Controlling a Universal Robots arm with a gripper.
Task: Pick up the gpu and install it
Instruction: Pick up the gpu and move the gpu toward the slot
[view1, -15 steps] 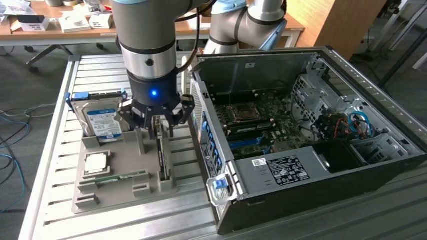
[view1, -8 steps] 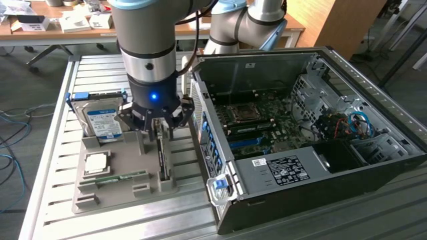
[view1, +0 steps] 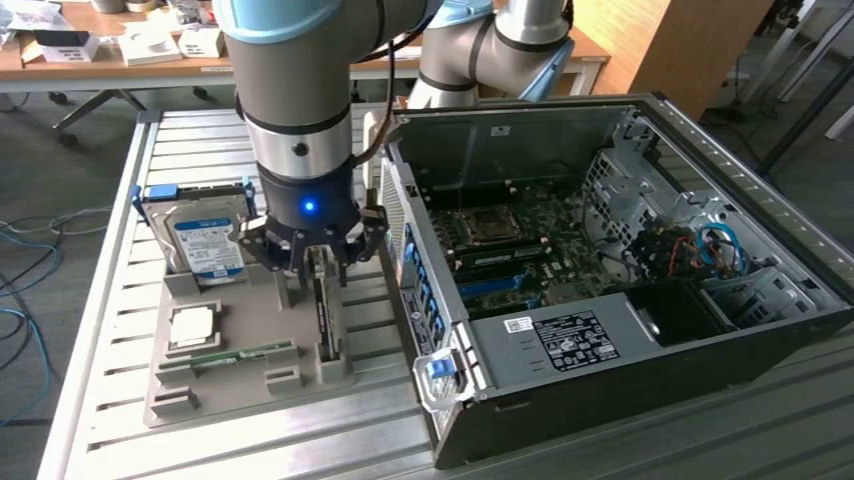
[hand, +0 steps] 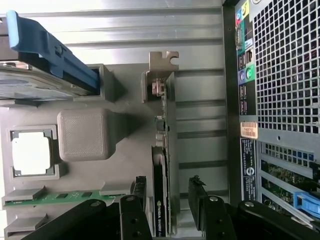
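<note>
The gpu (hand: 161, 170) is a thin dark card standing on its long edge in a slot of the grey parts tray (hand: 125, 95), with its grey metal bracket (hand: 162, 62) at the far end. My gripper (hand: 168, 197) is open and straddles the card's middle. One black finger (hand: 140, 197) and the other finger stand on either side, each with a gap to the card. In the exterior view the gripper (view1: 322, 272) hangs straight down over the gpu (view1: 324, 325), beside the open computer case (view1: 601, 330).
The tray (view1: 240, 395) also holds a silver hard drive (view1: 207, 245) in a blue carrier, a processor chip (view1: 194, 325) and a green memory stick (view1: 227, 355). The case lies open, showing the motherboard (view1: 514, 240). Its perforated rear panel (hand: 285, 75) is close alongside the gpu.
</note>
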